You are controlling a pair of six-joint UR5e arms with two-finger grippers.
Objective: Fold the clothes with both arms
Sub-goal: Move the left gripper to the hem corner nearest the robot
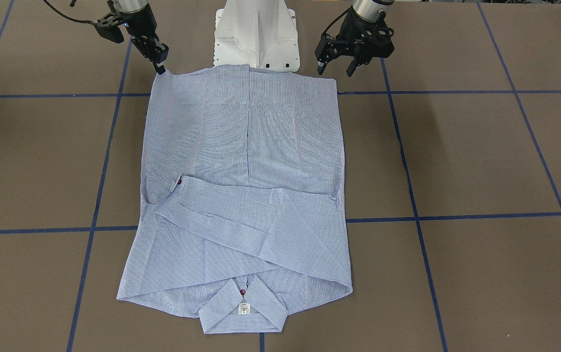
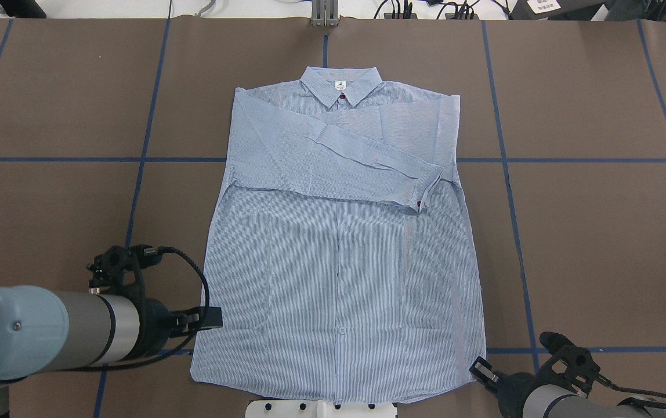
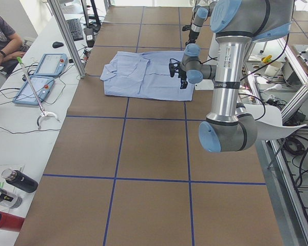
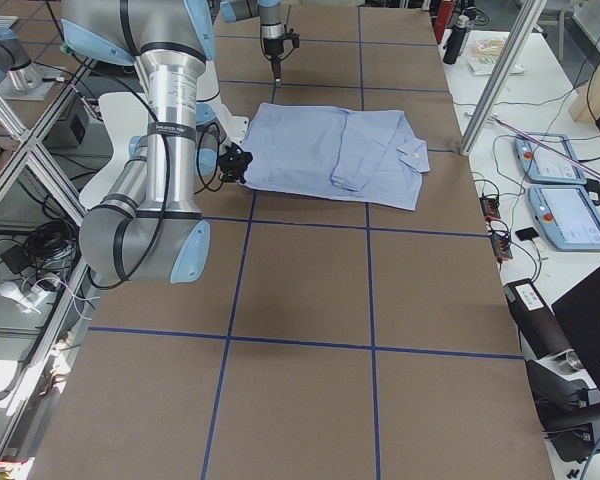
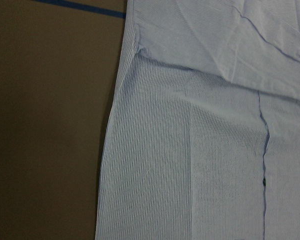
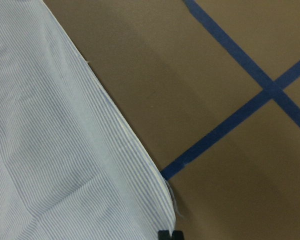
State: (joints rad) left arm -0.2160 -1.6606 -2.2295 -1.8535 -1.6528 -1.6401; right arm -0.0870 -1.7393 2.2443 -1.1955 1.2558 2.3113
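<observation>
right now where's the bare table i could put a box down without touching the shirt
Broad bare table on the robot's left of the shirt, and as much on its right. Crowded along the near hem: left end effector and right end effector are at its corners, the white pedestal between them.

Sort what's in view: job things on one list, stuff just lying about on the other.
Job: shirt; left gripper; right gripper.

Lying about: tablets; keyboard; mouse; black bottle.
</observation>
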